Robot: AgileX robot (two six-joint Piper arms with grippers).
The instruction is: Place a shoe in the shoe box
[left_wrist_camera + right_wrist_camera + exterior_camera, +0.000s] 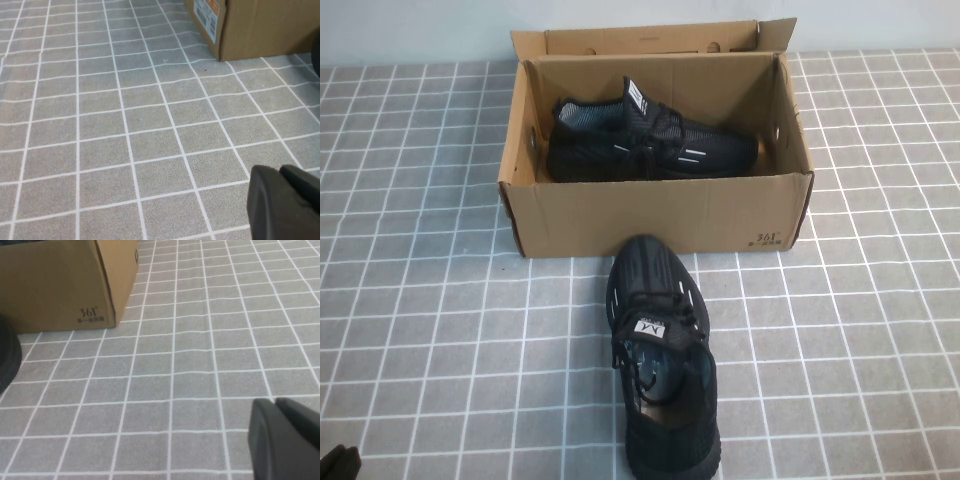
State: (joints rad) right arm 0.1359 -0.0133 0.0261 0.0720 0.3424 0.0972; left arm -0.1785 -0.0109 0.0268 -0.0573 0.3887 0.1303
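An open brown cardboard shoe box [655, 215] stands at the back middle of the table. One black shoe [650, 145] sits upright inside it. A second black shoe [660, 350] stands on the table just in front of the box, toe toward the box. My left gripper [280, 172] is shut and empty, low at the near left, far from the shoe; only a dark tip of it [340, 465] shows in the high view. My right gripper [277, 405] is shut and empty, at the near right, out of the high view.
The table is covered by a grey cloth with a white grid [860, 340]. The box's corner shows in the left wrist view [250, 25] and in the right wrist view [65, 285]. The loose shoe's edge [7, 360] shows in the right wrist view.
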